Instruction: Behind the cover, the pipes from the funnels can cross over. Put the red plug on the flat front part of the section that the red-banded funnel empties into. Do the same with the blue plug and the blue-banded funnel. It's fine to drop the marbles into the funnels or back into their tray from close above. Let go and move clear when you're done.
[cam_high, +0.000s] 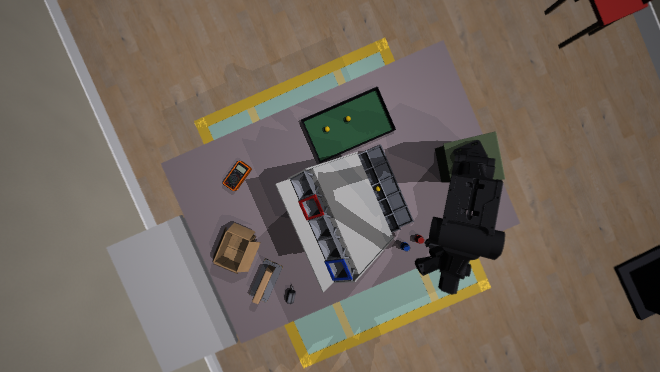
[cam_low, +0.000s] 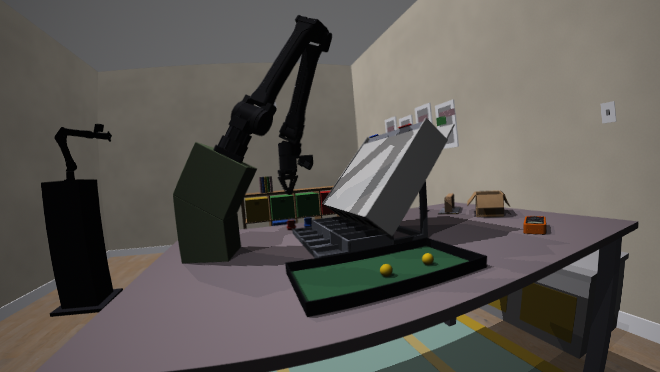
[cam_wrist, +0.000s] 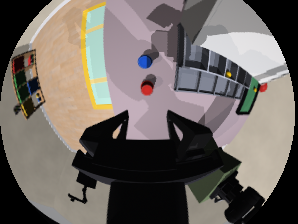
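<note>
The red plug (cam_high: 417, 239) (cam_low: 291, 225) (cam_wrist: 147, 87) and the blue plug (cam_high: 404, 246) (cam_low: 307, 221) (cam_wrist: 144, 62) stand on the table by the end of the row of grey sections (cam_high: 395, 202) (cam_low: 345, 232) (cam_wrist: 206, 79). My gripper (cam_low: 288, 190) (cam_wrist: 147, 113) is open and empty, and hangs well above the red plug. A slanted grey cover (cam_high: 355, 205) (cam_low: 385, 175) runs up to the red-banded funnel (cam_high: 311, 207) and the blue-banded funnel (cam_high: 338, 270). One yellow marble (cam_high: 378, 189) (cam_wrist: 229, 74) lies in a middle section. Two marbles (cam_high: 326, 129) (cam_high: 348, 119) (cam_low: 386, 270) (cam_low: 427, 258) lie in the green tray (cam_high: 367, 125) (cam_low: 340, 280).
The arm's dark green base block (cam_high: 470, 150) (cam_low: 210, 205) stands beside the sections. An orange multimeter (cam_high: 236, 175) (cam_low: 534, 224), an open cardboard box (cam_high: 235, 247) (cam_low: 489, 202) and a small holder (cam_high: 264, 281) lie behind the funnels.
</note>
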